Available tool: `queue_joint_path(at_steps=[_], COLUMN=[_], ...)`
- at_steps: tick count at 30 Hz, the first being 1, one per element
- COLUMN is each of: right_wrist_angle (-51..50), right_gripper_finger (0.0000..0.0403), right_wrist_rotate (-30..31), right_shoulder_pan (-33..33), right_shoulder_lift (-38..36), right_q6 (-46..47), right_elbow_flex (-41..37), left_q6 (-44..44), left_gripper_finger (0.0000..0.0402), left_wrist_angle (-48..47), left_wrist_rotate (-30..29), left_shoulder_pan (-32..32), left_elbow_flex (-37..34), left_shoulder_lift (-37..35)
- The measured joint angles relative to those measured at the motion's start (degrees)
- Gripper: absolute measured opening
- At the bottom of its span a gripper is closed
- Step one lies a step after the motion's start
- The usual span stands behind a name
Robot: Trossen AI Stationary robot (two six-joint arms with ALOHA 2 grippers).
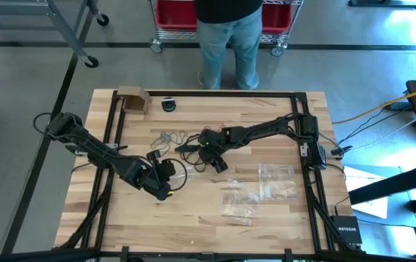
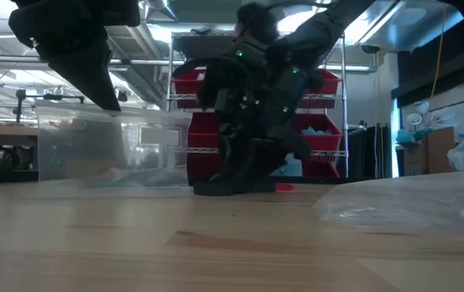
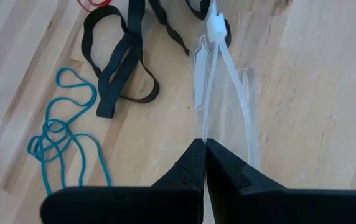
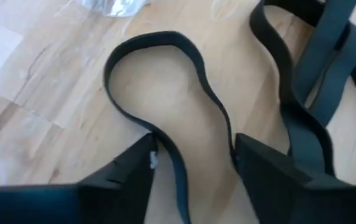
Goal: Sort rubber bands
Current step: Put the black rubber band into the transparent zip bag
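Observation:
Black rubber bands (image 3: 122, 62) lie in a tangle on the wooden table (image 1: 193, 225), with teal bands (image 3: 66, 143) beside them and a red one (image 3: 94, 3) farther off. My left gripper (image 1: 169, 169), raised over the table's left middle, is shut on a clear zip bag (image 3: 224, 81). My right gripper (image 4: 193, 165) is low over the black bands (image 1: 193, 148) at the table's middle. It is open, and a black band loop (image 4: 156, 46) runs back between its fingers. My left gripper pinches an edge of the clear bag (image 3: 204, 127) between its two fingertips, coming from above at a slant. The bag hangs down and away from the fingers, its white zip slider (image 3: 215, 28) at the far end. My right gripper has the black loop's two strands (image 4: 172, 155) between its fingers, coming down at a slant; whether a finger touches them I cannot tell.
More clear zip bags (image 1: 277, 180) (image 1: 238, 204) lie at the table's right near side. A cardboard box (image 1: 134, 98) and a small round dark thing (image 1: 168, 104) sit at the far edge. A person (image 1: 226, 36) stands beyond the far edge.

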Motion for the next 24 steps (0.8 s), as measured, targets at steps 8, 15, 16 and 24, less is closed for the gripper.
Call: queue_joint_path(at_steps=[8, 15, 16, 24], right_wrist_angle=[-2.8, -8.9, -9.7, -11.6], right_gripper_finger=[0.0021, 0.0003, 0.0003, 0.0001], right_wrist_rotate=[-0.5, 1.9, 2.4, 10.8], right_shoulder_pan=[0.6, 6.1, 7.3, 16.6], right_shoulder_lift=[-0.8, -4.4, -5.2, -14.0], right_q6=[8.7, 16.9, 17.9, 29.4], right_elbow_flex=[-0.1, -0.6, -0.7, -4.8], left_q6=[0.2, -0.1, -0.3, -3.0], left_gripper_finger=[0.0000, 0.0000, 0.0000, 0.0000], left_wrist_angle=[2.3, 4.8, 4.8, 4.8], left_wrist_rotate=[0.0, 0.0, 0.0, 0.0], left_shoulder_pan=[0.0, 0.0, 0.0, -0.1], left_elbow_flex=[0.0, 0.0, 0.0, 0.0], left_shoulder_lift=[0.0, 0.0, 0.0, 0.0])
